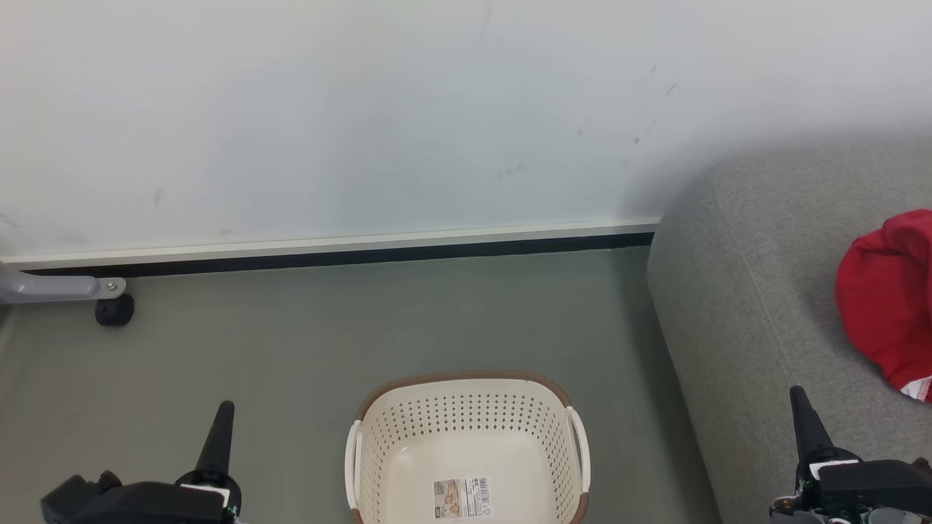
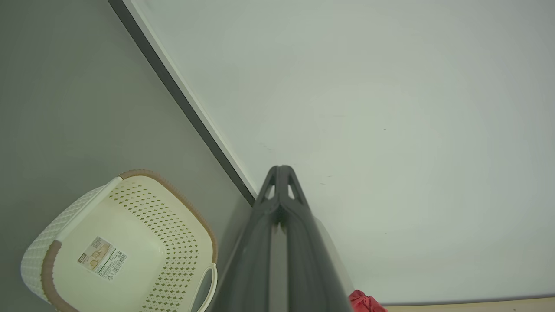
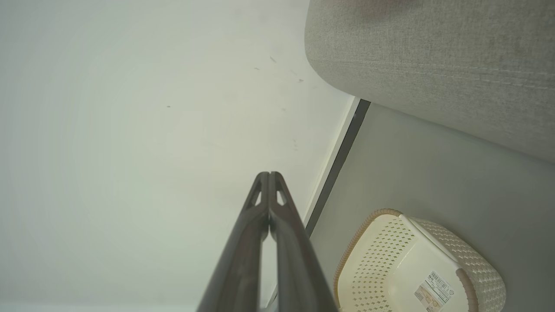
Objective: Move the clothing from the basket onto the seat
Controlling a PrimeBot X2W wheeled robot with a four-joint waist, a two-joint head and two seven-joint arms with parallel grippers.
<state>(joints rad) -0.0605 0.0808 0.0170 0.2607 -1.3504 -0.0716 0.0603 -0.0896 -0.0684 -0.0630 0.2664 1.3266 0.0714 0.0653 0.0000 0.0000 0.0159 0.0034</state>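
Nearest the head camera, at 7 o'clock, the left gripper (image 1: 220,426) points up from the bottom edge with its two long dark jaws pressed fully together and nothing between them. At 5 o'clock the right gripper (image 1: 807,422) stands the same way, jaws shut on nothing, in front of the sofa's near edge. Between them at 6 o'clock, apart from both, the oval cream-white perforated plastic basket with a brown woven rim (image 1: 466,378) sits upright on the grey-green floor (image 1: 328,335), its pale base bare around a barcode sticker (image 1: 461,498). Just beyond and right of the basket, from 3 to 5 o'clock, rises the large grey woven-fabric sofa (image 1: 750,291), the seat of the task. The bright red fabric clothing with a sliver of white trim (image 1: 885,306) lies bunched on it at 3 o'clock, cut off by the frame edge. Farther back at 9 o'clock a small black caster wheel (image 1: 114,311) under a grey metal leg (image 1: 51,287) rests on the floor. Behind everything, a white-and-black skirting strip (image 1: 328,251) runs along the foot of the scuffed white wall (image 1: 364,109).
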